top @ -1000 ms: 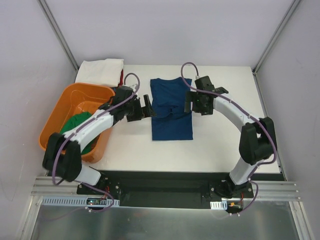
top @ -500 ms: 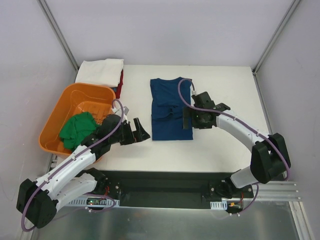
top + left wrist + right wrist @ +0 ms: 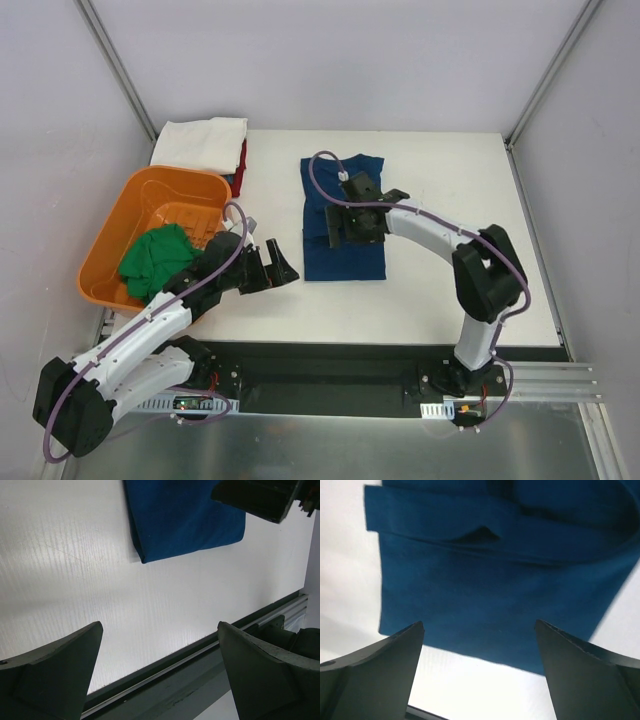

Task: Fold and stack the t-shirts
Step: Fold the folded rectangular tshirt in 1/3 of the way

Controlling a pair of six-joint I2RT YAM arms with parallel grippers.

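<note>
Right end effector [image 3: 340, 225] shifted leftward since our last frame, jaws spread above smooth folded navy t-shirt [image 3: 345, 262] on white worktop [image 3: 440, 290], left end effector [image 3: 272, 265] released, we note crumpled green t-shirt [image 3: 155, 255] in glossy orange tub [image 3: 110, 225].

Bright, even, diffuse light fills the overhead view, which is crisp throughout; the flat white tabletop [image 3: 430, 290] shows no hard glare, only faint soft shadows under the arms. In the left wrist view the tabletop glows brightest toward 9 o'clock, a thin dark shadow edges the folded navy blue cloth t-shirt [image 3: 180, 520], and the dark left gripper fingers [image 3: 50, 675] at 7 and 5 o'clock look soft. The right wrist view is blurred overall, smearing most toward 3 o'clock, with the dark right gripper fingers [image 3: 370, 670] unfocused
</note>
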